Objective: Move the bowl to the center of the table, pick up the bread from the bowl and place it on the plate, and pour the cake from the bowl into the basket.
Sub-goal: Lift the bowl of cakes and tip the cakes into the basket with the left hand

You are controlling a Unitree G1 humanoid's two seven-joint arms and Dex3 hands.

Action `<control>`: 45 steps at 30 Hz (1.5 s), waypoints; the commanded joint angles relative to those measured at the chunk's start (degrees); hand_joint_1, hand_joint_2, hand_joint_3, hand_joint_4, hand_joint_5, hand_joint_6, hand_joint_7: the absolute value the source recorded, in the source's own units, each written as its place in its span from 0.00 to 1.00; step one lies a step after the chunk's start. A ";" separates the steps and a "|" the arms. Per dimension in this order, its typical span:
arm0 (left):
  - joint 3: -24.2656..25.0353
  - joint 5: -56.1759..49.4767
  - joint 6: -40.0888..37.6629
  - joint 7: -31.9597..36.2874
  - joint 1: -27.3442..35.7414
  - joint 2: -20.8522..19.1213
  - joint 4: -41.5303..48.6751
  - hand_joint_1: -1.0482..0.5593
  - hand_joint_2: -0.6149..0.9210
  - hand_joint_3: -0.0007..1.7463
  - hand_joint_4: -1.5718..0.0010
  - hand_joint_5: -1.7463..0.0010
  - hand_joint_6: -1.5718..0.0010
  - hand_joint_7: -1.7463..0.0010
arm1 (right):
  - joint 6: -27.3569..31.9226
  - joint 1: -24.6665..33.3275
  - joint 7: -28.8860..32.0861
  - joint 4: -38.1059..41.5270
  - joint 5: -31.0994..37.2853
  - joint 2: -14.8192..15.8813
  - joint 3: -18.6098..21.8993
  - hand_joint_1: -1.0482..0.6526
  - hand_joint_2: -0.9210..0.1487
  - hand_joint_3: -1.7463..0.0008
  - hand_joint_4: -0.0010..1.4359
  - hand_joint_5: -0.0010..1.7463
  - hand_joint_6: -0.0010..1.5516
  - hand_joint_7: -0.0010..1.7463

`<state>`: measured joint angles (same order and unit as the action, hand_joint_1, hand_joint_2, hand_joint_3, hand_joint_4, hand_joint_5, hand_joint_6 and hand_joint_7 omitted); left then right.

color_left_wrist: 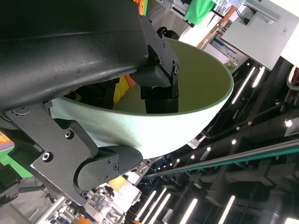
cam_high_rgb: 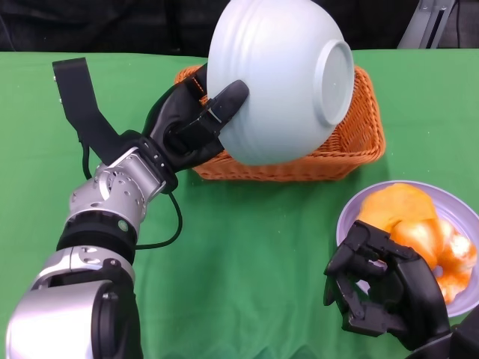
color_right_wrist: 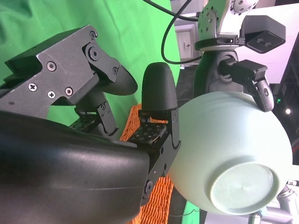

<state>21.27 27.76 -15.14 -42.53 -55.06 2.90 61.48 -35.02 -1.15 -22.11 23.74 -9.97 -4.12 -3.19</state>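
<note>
My left hand grips the rim of the pale green bowl and holds it tipped far over above the orange wicker basket, its base facing the camera. In the left wrist view the fingers clamp the bowl wall inside and out. The right wrist view shows the bowl upturned above the basket. Orange bread lies on the lavender plate at the right. My right hand hovers beside the plate's near edge, fingers curled, holding nothing. No cake is visible.
A green cloth covers the table. A black cable loops from my left wrist. The basket stands at the far middle, the plate at the right near edge.
</note>
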 commanded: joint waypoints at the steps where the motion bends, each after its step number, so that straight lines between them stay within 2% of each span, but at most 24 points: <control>1: 1.20 1.82 -0.73 -0.38 -2.76 -0.14 -0.39 0.57 0.84 0.62 0.55 0.01 0.48 0.13 | -0.59 -0.35 0.35 0.63 0.14 0.34 0.45 0.57 0.35 0.34 0.51 0.99 0.43 0.86; 9: 1.90 3.02 -2.26 -0.67 -3.18 -0.10 -2.37 0.57 0.86 0.58 0.55 0.01 0.51 0.09 | -1.29 -0.91 0.04 1.65 0.21 0.62 0.42 0.57 0.37 0.33 0.52 0.97 0.44 0.85; 19: 2.32 5.12 -4.79 0.70 -3.08 0.62 -5.29 0.57 0.84 0.59 0.54 0.04 0.49 0.13 | -0.58 -0.10 -0.09 0.40 -0.14 0.53 0.21 0.57 0.36 0.33 0.51 0.98 0.44 0.84; 29: 4.18 8.91 -9.22 3.72 -5.36 1.03 -8.64 0.55 0.84 0.57 0.55 0.04 0.49 0.15 | 3.39 0.70 0.81 -4.68 0.39 1.62 0.09 0.56 0.35 0.33 0.49 1.00 0.41 0.87; 38: 5.06 11.19 -11.67 3.90 -6.37 1.06 -9.80 0.55 0.78 0.60 0.56 0.03 0.52 0.12 | 4.13 0.61 0.03 -4.79 -0.20 1.62 0.11 0.57 0.36 0.33 0.49 1.00 0.42 0.87; 45: 5.58 12.89 -13.84 5.34 -6.67 1.17 -11.14 0.55 0.78 0.59 0.57 0.02 0.54 0.11 | 4.04 0.62 -0.19 -4.74 -0.18 1.35 0.12 0.57 0.36 0.33 0.49 1.00 0.42 0.87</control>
<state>26.55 38.93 -28.76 -37.50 -58.78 4.35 51.97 -30.96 -0.99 -22.21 19.41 -9.90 -3.44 -3.24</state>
